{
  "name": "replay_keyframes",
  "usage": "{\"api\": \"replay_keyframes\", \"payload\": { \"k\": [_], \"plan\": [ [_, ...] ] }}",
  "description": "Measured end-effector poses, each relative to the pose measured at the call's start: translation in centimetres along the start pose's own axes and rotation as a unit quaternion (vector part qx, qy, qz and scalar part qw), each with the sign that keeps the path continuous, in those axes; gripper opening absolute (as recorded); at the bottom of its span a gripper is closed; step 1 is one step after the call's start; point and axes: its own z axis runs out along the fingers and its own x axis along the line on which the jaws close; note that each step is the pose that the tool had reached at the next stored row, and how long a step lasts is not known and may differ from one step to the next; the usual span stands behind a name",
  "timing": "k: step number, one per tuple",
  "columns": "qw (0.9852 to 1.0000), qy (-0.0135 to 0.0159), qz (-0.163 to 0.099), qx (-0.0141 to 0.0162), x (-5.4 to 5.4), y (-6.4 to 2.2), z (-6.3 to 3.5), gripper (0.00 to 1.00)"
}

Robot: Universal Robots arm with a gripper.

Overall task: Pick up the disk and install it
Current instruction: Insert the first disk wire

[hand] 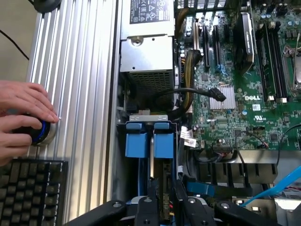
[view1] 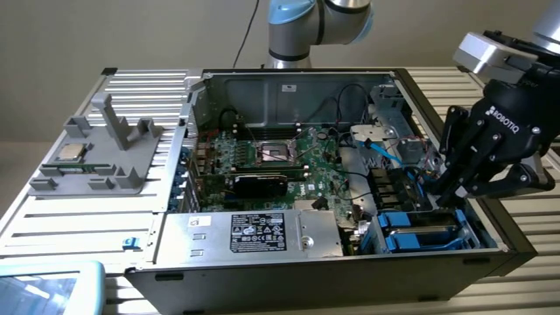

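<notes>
disk (hand: pixel 151 155) not yet in hand (hand: pixel 165 197)

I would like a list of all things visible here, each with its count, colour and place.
computer case: one, black and silver, open on the ribbed table
motherboard: one, green, on the case floor
power supply: one, silver with black label, front of the case
disk: one, blue rails, edge-on in the drive bay under the claw
grey fixture: one, on the table at the exterior view's left
CPU chip: one, silver, on the fixture
keyboard: one, black, beside the case
person's hand: on a blue-ringed knob
claw: one, black, over the drive bay
</notes>
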Motion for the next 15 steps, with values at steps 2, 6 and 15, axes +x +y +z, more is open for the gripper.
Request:
{"api": "replay_keyframes", "payload": {
  "k": [2, 6, 15],
  "plan": [
    [1.0000, 0.0039, 0.001, 0.0006, 0.0, 0.04, -0.44, 0.25],
    [0.9999, 0.0111, 0.003, 0.0019, -0.1, 0.28, -1.51, 0.25],
    [0.9995, 0.0319, 0.008, 0.0037, -1.2, 0.63, -2.93, 0.25]
  ]
}}
